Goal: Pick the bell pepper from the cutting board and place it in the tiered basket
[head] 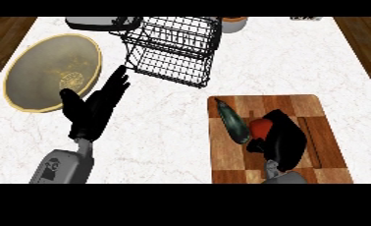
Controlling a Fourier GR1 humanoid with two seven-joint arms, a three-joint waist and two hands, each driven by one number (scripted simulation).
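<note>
Presently the grasp is judged in hand: the right robot hand (284, 139) is curled over the pepper (258, 128), half hidden, on the board (235, 167). The left robot hand (92, 109) is held spread above the table (167, 136). Next, a lift toward the basket (174, 48) is called for.

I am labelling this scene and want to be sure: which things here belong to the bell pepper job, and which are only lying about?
Job: bell pepper, cutting board, tiered basket, right hand on the pepper.
Lying about: dark green vegetable, golden plate, grey appliance; the left hand rests open.
</note>
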